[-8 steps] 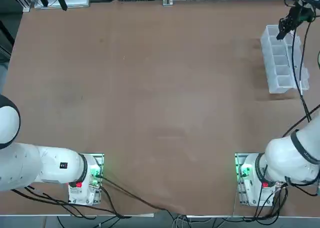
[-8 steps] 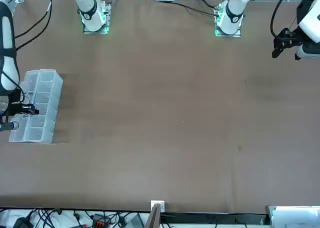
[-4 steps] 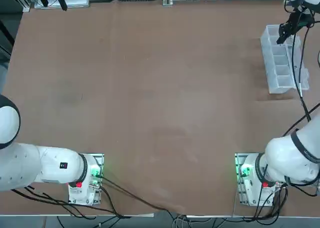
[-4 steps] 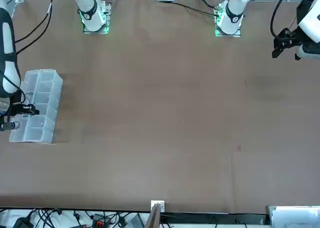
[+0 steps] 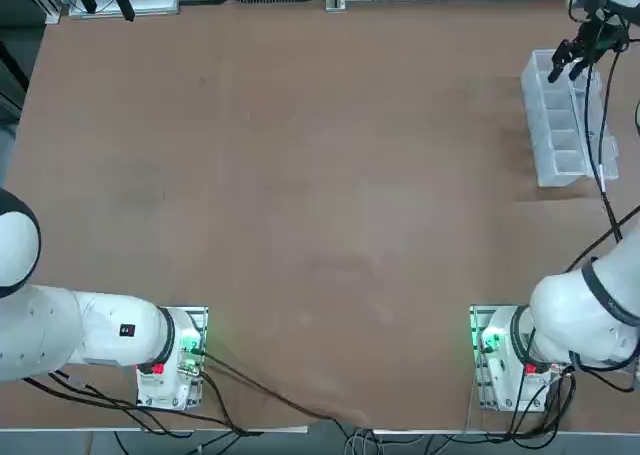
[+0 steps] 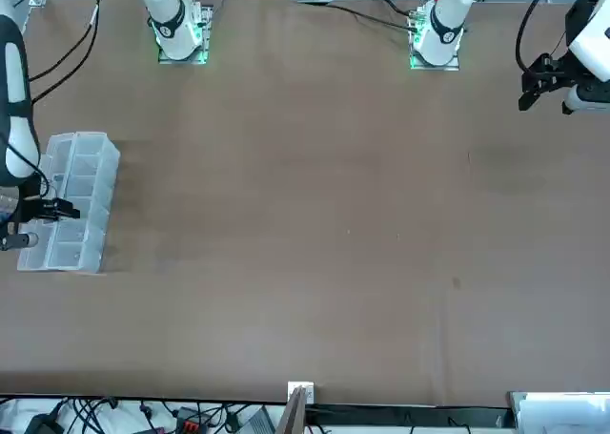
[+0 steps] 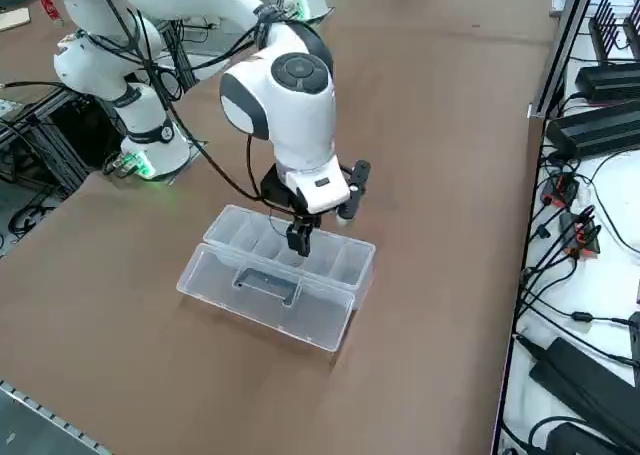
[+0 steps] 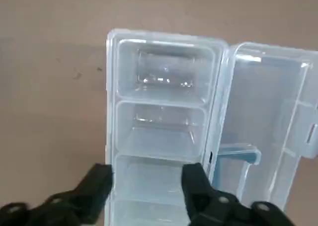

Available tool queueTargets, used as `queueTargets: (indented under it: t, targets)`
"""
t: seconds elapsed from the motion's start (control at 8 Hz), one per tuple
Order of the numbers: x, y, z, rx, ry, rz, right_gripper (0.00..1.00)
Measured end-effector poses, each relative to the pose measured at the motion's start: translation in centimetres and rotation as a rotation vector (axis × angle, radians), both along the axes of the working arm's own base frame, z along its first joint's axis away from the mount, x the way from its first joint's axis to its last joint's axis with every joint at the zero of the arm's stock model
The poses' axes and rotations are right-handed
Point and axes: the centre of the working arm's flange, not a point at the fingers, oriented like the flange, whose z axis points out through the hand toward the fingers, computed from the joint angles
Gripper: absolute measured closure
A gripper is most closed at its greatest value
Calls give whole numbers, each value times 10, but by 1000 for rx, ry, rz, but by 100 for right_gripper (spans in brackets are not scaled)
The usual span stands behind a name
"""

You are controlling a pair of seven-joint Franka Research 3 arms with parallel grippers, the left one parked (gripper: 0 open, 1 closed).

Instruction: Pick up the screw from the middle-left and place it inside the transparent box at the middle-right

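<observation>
The transparent box (image 5: pixel 556 135) lies at the table's right side with its lid folded open beside it (image 8: pixel 268 112). My right gripper (image 5: pixel 567 67) hovers just above the box's far end, fingers open, with nothing between them. In the wrist view the two black fingers (image 8: pixel 99 181) straddle one compartment of the box (image 8: pixel 161 121). The side view shows the gripper (image 7: pixel 322 230) over the row of compartments (image 7: pixel 250 237), and the front view has it (image 6: pixel 38 222) over the box (image 6: pixel 86 162). The screw does not show in any view.
The brown table (image 5: pixel 300 175) stretches wide to the left of the box. Cables and black power units (image 7: pixel 590 125) lie along the table's far edge close to the box. The right arm's cable (image 5: pixel 600 155) hangs over the box.
The right gripper's fingers have gone from shut to open above the box's far end. The gripper has shifted only slightly; the box has not moved.
</observation>
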Motion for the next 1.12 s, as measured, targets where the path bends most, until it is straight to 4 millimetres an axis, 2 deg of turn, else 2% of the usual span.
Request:
queueTargets:
  t: [0.12,0.25,0.5,0.62,0.75,0.88,1.12]
  targets:
    - [6,3,19,-4,-22,7,0]
    - [12,11,50,-10,-53,19,0]
    - [15,36,132,-30,-138,35,0]
    - [8,51,169,-34,-165,18,0]
    - [-1,71,199,-32,-170,-11,0]
    - [-10,100,223,-27,-164,-32,0]
    - [-29,160,260,-19,-142,-36,0]
